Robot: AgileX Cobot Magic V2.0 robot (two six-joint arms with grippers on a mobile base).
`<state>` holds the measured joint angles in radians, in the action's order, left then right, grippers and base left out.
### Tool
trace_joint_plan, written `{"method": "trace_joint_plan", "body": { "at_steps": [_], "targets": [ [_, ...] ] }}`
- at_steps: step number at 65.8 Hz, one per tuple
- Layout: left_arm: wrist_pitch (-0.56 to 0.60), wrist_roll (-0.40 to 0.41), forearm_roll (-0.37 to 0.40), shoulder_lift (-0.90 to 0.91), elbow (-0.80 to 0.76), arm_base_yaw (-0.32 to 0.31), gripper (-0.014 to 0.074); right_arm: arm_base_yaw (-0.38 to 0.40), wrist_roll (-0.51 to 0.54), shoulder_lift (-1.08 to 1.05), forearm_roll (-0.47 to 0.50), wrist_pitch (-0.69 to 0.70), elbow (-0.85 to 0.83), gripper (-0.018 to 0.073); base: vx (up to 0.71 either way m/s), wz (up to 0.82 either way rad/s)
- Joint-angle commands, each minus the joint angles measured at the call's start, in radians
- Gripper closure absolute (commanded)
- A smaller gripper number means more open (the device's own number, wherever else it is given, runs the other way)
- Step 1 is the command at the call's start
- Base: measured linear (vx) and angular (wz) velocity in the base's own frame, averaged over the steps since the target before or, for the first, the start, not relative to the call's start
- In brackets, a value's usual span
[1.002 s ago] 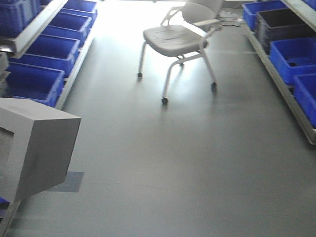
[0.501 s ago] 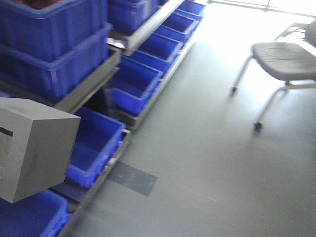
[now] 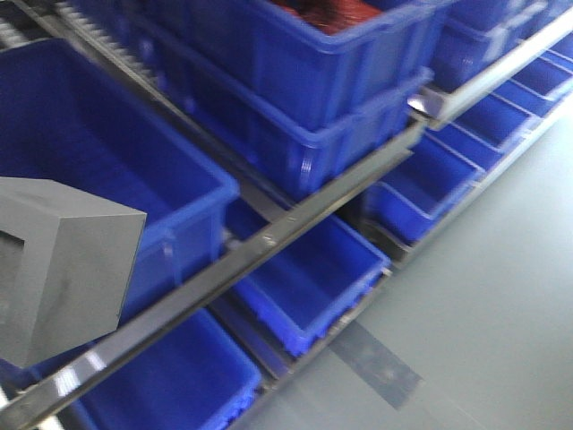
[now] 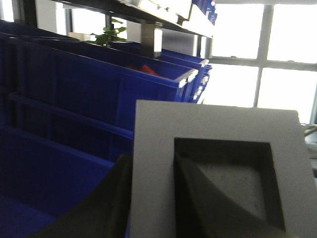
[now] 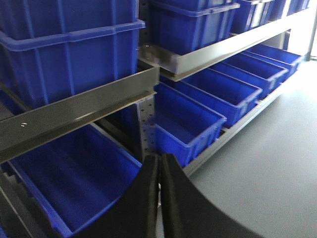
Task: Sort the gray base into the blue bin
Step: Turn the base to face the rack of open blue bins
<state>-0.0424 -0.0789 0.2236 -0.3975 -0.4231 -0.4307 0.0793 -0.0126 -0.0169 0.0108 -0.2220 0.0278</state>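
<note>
Shelving racks of blue crates now fill the front view. The open floor and chair seen a second ago are swung out of frame, so the rig is judged to be turned toward the rack. Only a wedge of gray floor (image 3: 501,269) is left, below-right of the shelf rail (image 3: 269,237).

At the rail's near, lower-left end the gray base (image 3: 63,269) is held at the same frame spot as before, carried with the rig. It is clamped by the left gripper (image 4: 151,158), with one finger inside the square recess and the other against the outer face. The right gripper (image 5: 158,163) is pressed together, with nothing between.

Just above the rail and behind the block, a blue bin (image 3: 192,237) is judged the nearest open target. Nothing is seen lying in it. The block is not yet over its rim.

Clearance: the rail edge and bin rim must be cleared by lifting before reaching in. Above the rail, the stacked crate with red contents (image 3: 331,13) is farther along, beside the open bin, not over it.
</note>
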Motion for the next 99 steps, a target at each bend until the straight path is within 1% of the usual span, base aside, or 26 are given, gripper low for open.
{"method": "trace_joint_plan", "body": {
  "at_steps": [1,28,51,72,99],
  "targets": [
    [0.11,0.008,0.015,-0.006,-0.03,-0.005,0.0603,0.002,0.013,0.003,-0.005,0.075,0.001,0.0564,0.2,0.78],
    [0.11,0.008,0.015,-0.006,-0.03,-0.005,0.0603,0.002,0.013,0.003,-0.005,0.075,0.001,0.0564,0.19,0.75],
    [0.11,0.008,0.015,-0.006,-0.03,-0.005,0.0603,0.002,0.013,0.003,-0.005,0.075,0.001,0.0564,0.14,0.53],
    [0.11,0.008,0.015,-0.006,-0.03,-0.005,0.0603,0.002,0.013,0.003,-0.005,0.075,0.001,0.0564,0.08,0.33],
    [0.11,0.008,0.015,-0.006,-0.03,-0.005,0.0603,0.002,0.013,0.003,-0.005,0.075,0.001,0.0564,0.03,0.15]
  ]
}}
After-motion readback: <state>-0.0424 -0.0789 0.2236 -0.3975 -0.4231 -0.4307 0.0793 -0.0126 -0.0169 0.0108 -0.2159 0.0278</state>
